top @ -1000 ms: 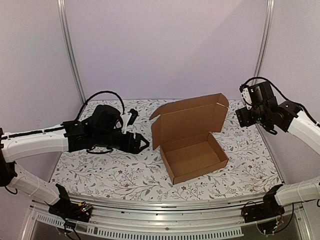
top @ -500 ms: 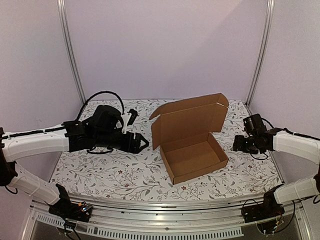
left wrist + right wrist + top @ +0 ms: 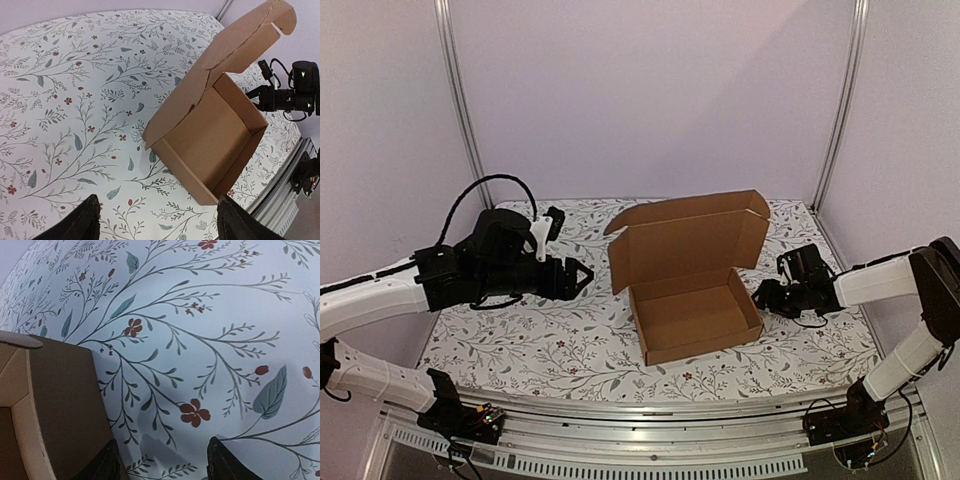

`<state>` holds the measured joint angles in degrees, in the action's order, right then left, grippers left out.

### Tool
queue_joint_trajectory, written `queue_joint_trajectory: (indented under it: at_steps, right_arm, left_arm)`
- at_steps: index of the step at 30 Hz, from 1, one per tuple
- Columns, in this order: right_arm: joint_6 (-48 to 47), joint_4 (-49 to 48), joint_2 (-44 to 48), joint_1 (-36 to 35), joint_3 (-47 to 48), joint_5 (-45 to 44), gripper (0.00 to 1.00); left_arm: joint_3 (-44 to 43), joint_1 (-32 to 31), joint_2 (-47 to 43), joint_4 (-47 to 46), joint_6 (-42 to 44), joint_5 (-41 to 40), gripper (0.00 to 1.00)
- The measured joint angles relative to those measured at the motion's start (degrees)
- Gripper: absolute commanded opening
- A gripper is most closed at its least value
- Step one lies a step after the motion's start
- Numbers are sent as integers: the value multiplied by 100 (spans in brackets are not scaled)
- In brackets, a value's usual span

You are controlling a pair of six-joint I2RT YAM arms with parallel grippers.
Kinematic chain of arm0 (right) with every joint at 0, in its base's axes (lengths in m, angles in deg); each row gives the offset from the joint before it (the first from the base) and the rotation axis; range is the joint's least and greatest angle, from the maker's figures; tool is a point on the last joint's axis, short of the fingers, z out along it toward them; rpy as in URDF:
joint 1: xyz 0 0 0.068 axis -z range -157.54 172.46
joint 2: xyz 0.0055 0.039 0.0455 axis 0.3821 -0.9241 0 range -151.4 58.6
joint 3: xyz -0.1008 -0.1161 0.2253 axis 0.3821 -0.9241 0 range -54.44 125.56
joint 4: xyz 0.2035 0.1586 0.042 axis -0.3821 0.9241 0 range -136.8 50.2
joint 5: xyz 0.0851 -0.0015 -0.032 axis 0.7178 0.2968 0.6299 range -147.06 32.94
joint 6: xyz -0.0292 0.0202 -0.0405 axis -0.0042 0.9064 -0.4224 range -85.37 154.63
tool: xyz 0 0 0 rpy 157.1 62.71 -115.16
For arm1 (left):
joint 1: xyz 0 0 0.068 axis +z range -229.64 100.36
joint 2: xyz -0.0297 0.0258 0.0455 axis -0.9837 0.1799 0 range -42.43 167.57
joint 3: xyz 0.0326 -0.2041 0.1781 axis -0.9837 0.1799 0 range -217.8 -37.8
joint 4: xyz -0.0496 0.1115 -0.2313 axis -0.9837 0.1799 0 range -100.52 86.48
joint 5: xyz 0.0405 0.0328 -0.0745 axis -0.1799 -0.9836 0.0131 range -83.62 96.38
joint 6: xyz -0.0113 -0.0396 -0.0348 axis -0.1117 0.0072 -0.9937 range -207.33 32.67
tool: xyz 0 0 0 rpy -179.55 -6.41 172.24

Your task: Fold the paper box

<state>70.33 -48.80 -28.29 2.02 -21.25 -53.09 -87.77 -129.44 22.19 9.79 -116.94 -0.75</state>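
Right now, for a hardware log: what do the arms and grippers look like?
The left arm and right arm have white shells and black joints. The left gripper and right gripper are black, two-fingered. A black cable loops above the left arm.

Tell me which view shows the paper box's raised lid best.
Top external: the paper box shows whole, its lid standing open at the back. Left wrist sees the lid obliquely. Right wrist catches only part of a side wall and the inside, and an edge of the lid.
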Motion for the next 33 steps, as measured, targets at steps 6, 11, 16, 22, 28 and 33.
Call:
queue_joint_trajectory:
  at_steps: [6, 11, 16, 22, 28, 33]
  right_arm:
    - [278, -411, -149, -566, -7, 125, 58]
    - [551, -457, -146, -1115, -15, 101, 58]
    - [787, -424, -101, -1591, -17, 57, 59]
    - [817, 188, 511, -1694, -37, -337, 59]
    - [426, 1097, 1871, -1694, 9, -844, 60]
    - [-267, 1484, 2638, -1694, 243, -896, 63]
  left_arm:
    - [70, 101, -271, 103, 57, -256, 78]
    - [103, 177, -365, 146, 109, -409, 78]
    - [149, 227, -455, 155, 175, -555, 78]
    - [372, 350, -612, 136, 284, -728, 79]
    - [485, 516, -560, -219, 483, -691, 68]
    - [632, 769, -361, -850, 780, -323, 60]
